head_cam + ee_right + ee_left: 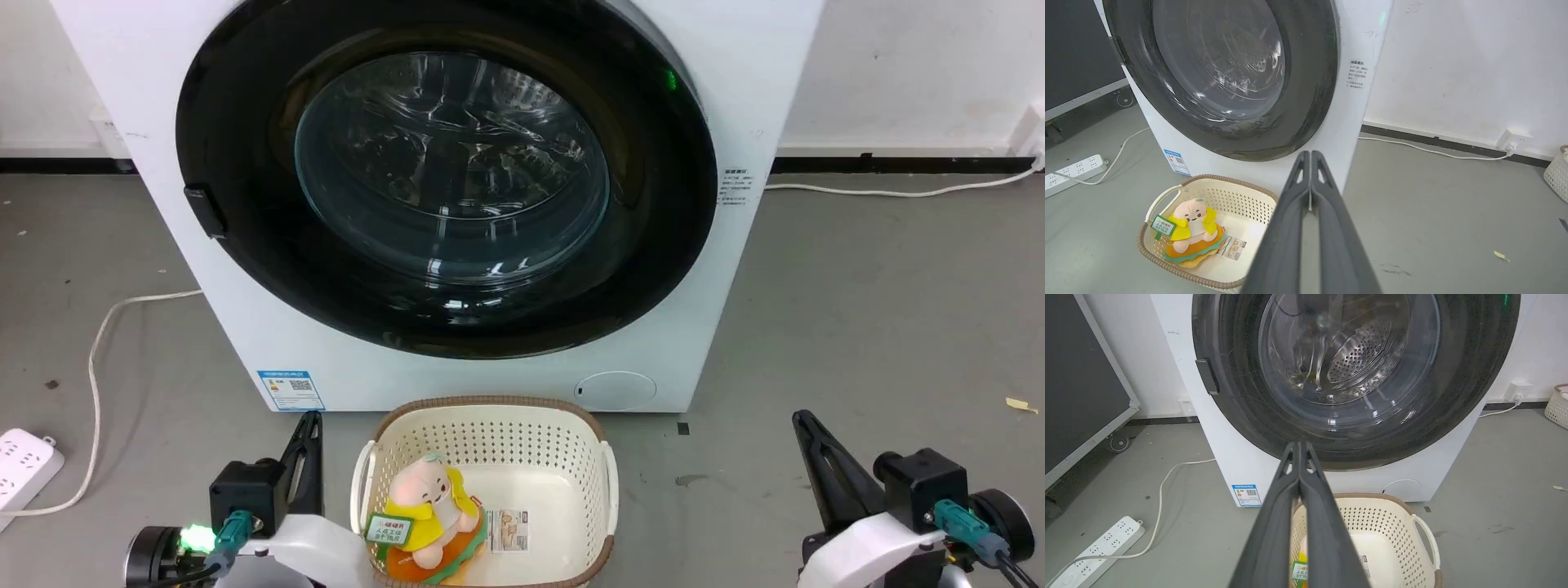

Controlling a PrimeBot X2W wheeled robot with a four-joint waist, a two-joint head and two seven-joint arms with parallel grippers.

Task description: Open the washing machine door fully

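Okay, nearest to me both arms are low, 1 at each side. The left gripper has its 2 dark fingers pressed together and holds nothing; its wrist view shows them meeting at the tips. The right gripper is the same, with its fingers flat against each other and empty, over the grey floor.

Between the 2 grippers stands a cream perforated laundry basket with a brown rim. A plush toy in a yellow jacket lies in its near left part, and a small paper label is just beside the toy on the basket bottom. At the left edge a white power strip lies on the floor, and its cable curves away toward the washer.

Just beyond the basket stands the washing machine, white, with a blue sticker at its lower left and a small round cap at its lower right. The washing machine door covers most of the front. It is glossy black and shut flush against the body, and the steel drum shows through the clear bowl window. Its handle tab is on the left edge, well apart from both grippers. Farthest back is a white wall.
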